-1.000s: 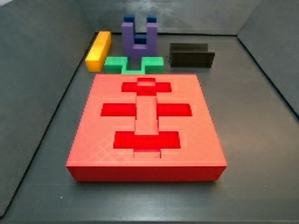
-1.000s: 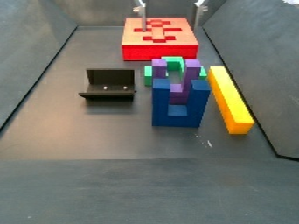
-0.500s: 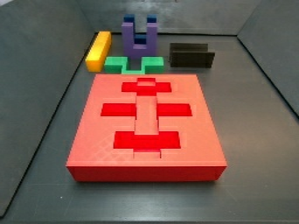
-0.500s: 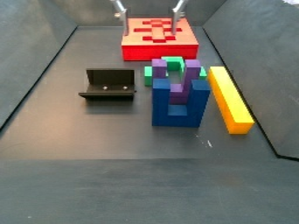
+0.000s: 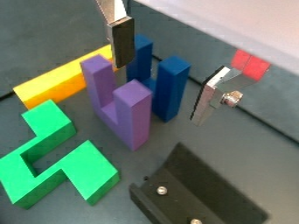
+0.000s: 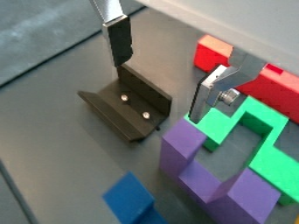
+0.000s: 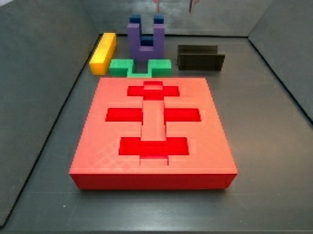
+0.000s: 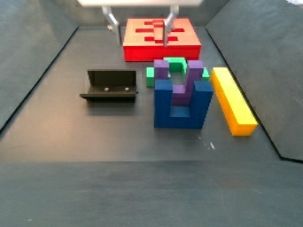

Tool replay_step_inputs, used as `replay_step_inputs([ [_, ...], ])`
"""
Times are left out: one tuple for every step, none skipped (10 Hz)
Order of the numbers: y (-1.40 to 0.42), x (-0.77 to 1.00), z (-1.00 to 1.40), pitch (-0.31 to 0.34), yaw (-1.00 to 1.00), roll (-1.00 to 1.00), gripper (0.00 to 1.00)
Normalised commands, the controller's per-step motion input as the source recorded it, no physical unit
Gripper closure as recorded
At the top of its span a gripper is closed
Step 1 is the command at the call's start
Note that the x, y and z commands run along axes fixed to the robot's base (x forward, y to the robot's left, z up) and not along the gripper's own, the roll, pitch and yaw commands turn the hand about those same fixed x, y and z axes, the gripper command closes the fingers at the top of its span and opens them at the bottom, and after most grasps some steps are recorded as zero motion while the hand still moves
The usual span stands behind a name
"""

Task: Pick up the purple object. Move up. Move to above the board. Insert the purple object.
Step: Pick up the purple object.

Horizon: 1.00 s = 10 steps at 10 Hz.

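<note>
Tool [image 8: 140,19]: held high above the bench, fingers spread apart, nothing between them.
Purple block [image 5: 121,107]: upright beside the blue block [image 5: 160,80].
Board [image 7: 152,129]: recesses unfilled.

Dark grey matte floor [image 8: 71,133], bounded by grey walls [image 7: 49,27] sloping up on each side in both side views. Lighting even; faint sheen on floor.

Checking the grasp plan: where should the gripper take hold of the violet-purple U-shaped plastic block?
Probably one upright prong of the violet-purple U-shaped plastic block, from above. Its prongs point up, with the blue U-shaped block close behind. The gripper hangs open above both.
</note>
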Motion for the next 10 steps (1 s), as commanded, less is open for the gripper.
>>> replay_step_inputs([
  [-0.01, -0.1, -0.37, -0.099, -0.04, -0.09, 0.0],
  [0.0, -0.03, -0.32, -0.046, -0.09, -0.02, 0.0],
  [0.0, -0.12, -0.19, -0.034, -0.09, -0.06, 0.0],
  [0.0, -0.27, -0.06, -0.081, -0.08, -0.1, 0.0],
  [0.0, -0.23, -0.07, -0.107, -0.06, -0.12, 0.0],
  [0.01, -0.23, -0.08, -0.107, -0.06, -0.1, 0.0],
  [0.03, -0.19, -0.11, -0.117, -0.03, -0.1, 0.0],
  [0.09, -0.08, -0.14, -0.101, 0.0, -0.11, 0.0],
  [0.16, -0.04, -0.17, -0.096, 0.0, -0.13, 0.0],
  [0.17, -0.01, -0.16, -0.09, 0.0, -0.14, 0.0],
])
